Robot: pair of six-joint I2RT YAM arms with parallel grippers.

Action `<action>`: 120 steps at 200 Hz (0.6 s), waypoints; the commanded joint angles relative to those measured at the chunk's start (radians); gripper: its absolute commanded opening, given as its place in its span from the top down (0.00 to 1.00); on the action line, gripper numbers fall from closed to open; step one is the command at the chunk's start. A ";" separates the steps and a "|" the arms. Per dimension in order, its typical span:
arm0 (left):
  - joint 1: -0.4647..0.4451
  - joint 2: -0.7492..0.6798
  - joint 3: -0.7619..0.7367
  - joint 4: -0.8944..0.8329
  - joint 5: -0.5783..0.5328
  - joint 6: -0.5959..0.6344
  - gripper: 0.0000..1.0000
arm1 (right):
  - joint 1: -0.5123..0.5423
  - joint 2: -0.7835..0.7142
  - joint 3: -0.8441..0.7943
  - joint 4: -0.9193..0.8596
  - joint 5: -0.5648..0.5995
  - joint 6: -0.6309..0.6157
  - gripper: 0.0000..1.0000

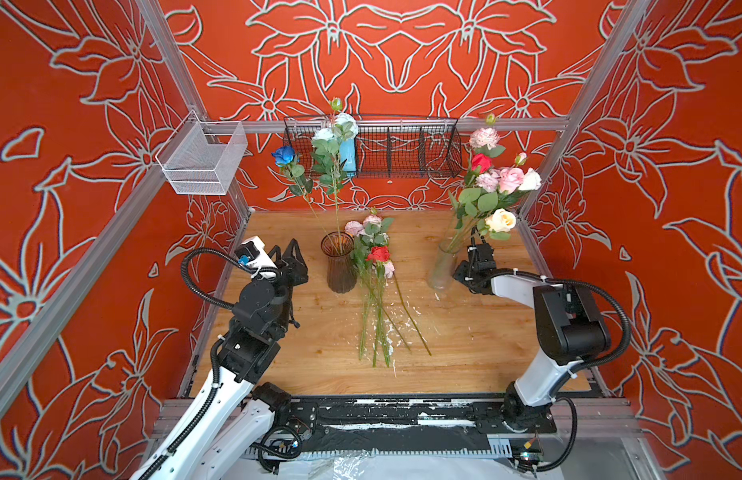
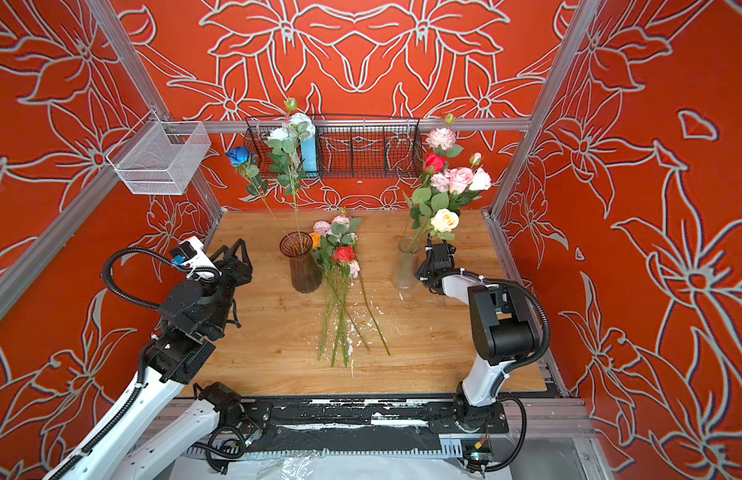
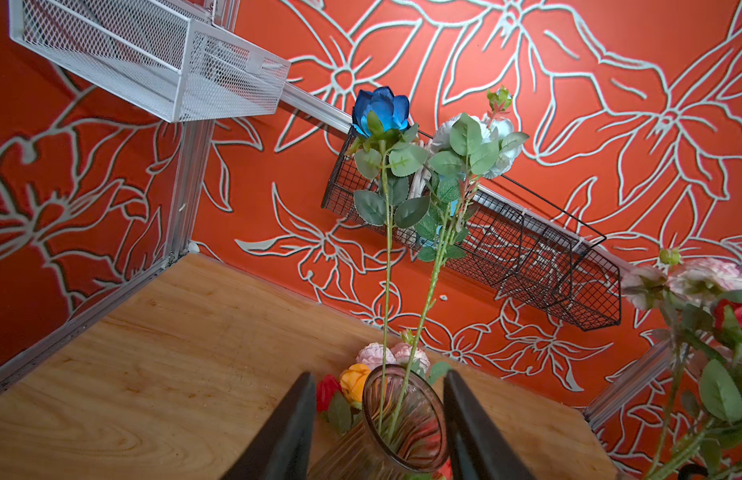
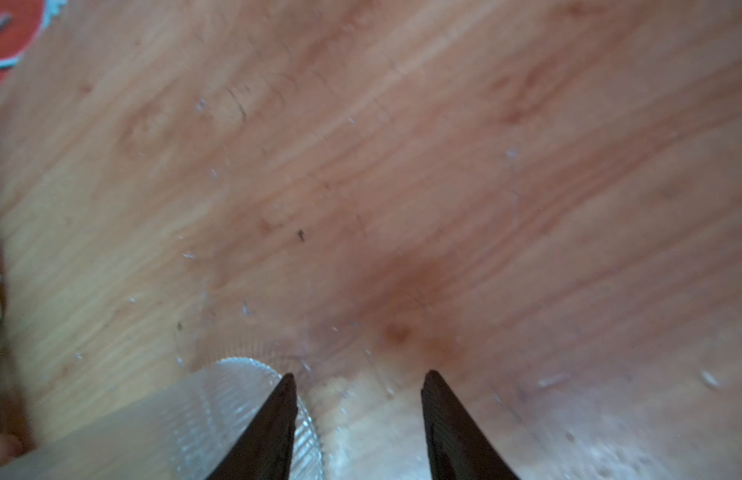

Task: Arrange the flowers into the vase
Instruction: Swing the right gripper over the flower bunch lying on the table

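A brown ribbed glass vase (image 1: pixel 339 266) (image 2: pixel 303 270) (image 3: pixel 406 419) stands left of centre and holds a blue rose (image 1: pixel 284 155) (image 3: pixel 380 109) and a white and pale blue stem (image 1: pixel 335 132). My left gripper (image 1: pixel 288 248) (image 2: pixel 235 246) (image 3: pixel 377 374) hovers open just left of it, not touching. Several flowers (image 1: pixel 375 257) (image 2: pixel 342 253) with pink, red and orange blooms lie on the table beside this vase. A clear vase (image 1: pixel 443 266) (image 2: pixel 406 266) (image 4: pixel 219 407) holds several pink, red and cream roses (image 1: pixel 500 183). My right gripper (image 1: pixel 462 276) (image 4: pixel 358 376) points down beside its base, open and empty.
A black wire basket (image 1: pixel 406 149) holding a light blue object (image 1: pixel 349 158) hangs on the back wall. A white mesh basket (image 1: pixel 203 162) (image 3: pixel 153 62) hangs on the left frame rail. Aluminium posts (image 1: pixel 568 124) bound the wooden table (image 1: pixel 477 332), which carries white flecks.
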 commanded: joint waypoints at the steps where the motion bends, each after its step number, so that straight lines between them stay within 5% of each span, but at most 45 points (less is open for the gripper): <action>1: 0.007 -0.002 -0.004 0.025 -0.012 0.007 0.50 | 0.007 0.007 0.027 -0.015 0.020 0.013 0.49; 78: 0.007 -0.002 -0.004 0.023 -0.006 0.000 0.50 | 0.026 -0.310 -0.289 0.074 -0.074 0.072 0.51; 120: 0.007 0.000 -0.004 0.021 -0.008 0.000 0.50 | 0.108 -0.385 -0.496 0.418 -0.215 0.242 0.52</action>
